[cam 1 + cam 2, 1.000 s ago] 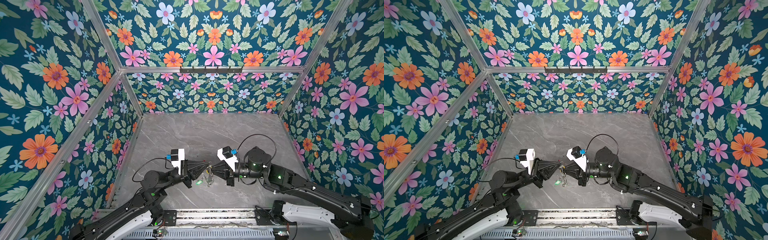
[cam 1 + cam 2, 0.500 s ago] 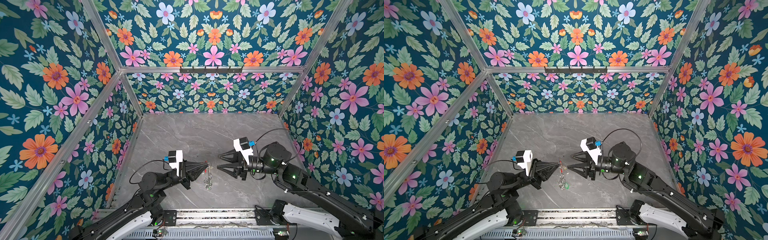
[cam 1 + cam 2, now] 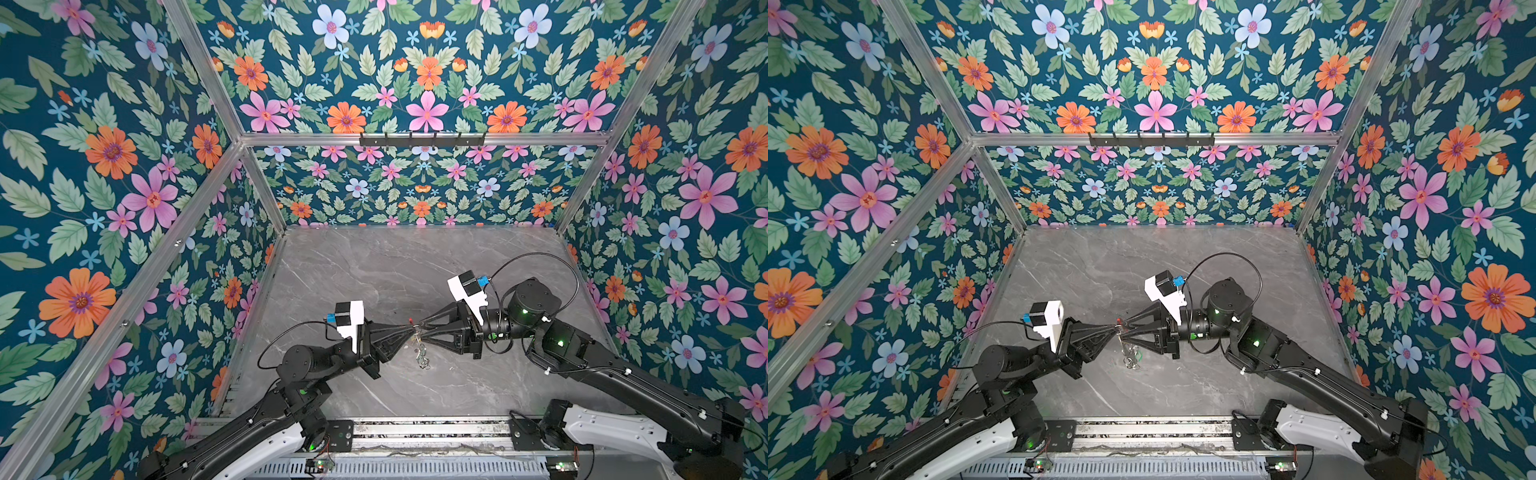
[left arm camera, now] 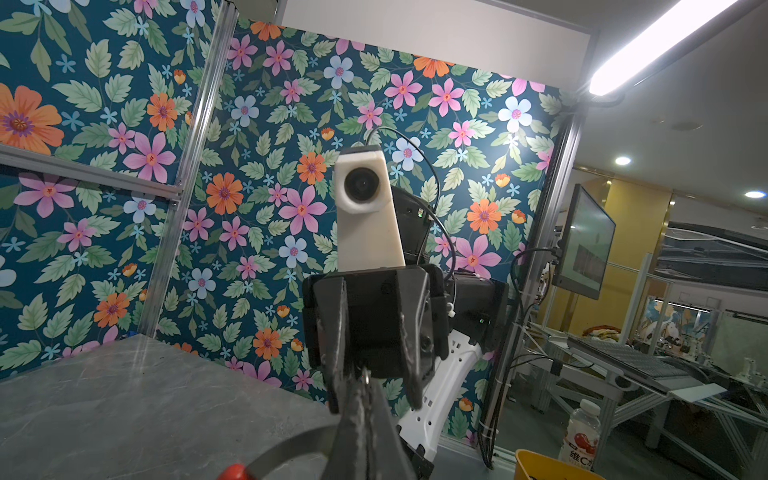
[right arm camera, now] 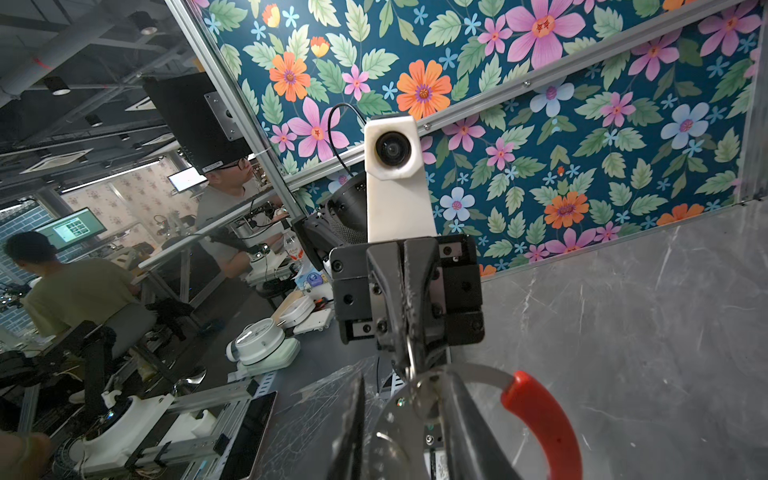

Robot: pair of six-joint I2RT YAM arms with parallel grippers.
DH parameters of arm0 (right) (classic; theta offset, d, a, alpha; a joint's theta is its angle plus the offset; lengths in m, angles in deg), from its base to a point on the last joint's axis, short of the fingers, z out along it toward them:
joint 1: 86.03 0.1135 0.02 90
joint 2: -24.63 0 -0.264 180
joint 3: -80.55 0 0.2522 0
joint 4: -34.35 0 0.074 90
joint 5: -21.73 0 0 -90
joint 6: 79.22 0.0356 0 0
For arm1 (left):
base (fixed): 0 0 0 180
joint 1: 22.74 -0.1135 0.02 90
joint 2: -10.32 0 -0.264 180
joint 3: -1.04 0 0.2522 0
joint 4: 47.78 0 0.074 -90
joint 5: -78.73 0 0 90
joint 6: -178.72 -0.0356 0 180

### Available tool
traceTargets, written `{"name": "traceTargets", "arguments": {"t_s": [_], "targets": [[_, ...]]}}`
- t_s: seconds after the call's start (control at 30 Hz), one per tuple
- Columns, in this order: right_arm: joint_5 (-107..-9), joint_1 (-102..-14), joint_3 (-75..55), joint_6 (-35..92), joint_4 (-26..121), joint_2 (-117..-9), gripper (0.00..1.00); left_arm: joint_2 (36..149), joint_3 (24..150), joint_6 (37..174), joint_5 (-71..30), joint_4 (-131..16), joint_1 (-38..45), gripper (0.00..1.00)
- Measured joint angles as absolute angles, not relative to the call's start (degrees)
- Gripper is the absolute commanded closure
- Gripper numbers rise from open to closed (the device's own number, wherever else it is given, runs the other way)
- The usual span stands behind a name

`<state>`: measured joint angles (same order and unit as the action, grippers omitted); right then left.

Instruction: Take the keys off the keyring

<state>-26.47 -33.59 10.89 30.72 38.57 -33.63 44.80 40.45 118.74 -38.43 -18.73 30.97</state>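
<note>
- Now the right hand [image 3: 419, 328] has been brought back in from the withdrawn, spread pose of half a second ago. Its tips are met with those of the left hand [image 3: 1116, 328] above the counter [image 3: 374, 270].
- The left hand is kept pressed together on the rim of the keyring [image 5: 478, 369], with the red sleeve [image 5: 544, 419] off to one side.
- The right fingers [image 4: 337, 353] are seen apart, astride that rim; whether anything is touched yet cannot be told.
- The keys [image 3: 422, 358] are hung just below both hands, not yet freed.
- A fresh pull at a key is judged to be in preparation.
</note>
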Motion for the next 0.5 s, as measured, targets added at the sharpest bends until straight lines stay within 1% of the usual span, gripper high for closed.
{"name": "traceTargets", "arguments": {"t_s": [0.23, 0.33, 0.5], "targets": [[-26.5, -33.6, 11.1, 31.4, 38.5, -33.7, 0.81, 45.1, 40.4, 118.7, -38.4, -18.7, 31.0, 1.0], [-26.6, -33.6, 11.1, 31.6, 38.5, -33.7, 0.82, 45.3, 40.4, 118.7, -38.4, -18.7, 31.0, 1.0], [-27.5, -33.6, 11.0, 31.6, 38.6, -33.8, 0.93, 45.7, 40.4, 118.7, -38.4, -18.7, 31.0, 1.0]]}}
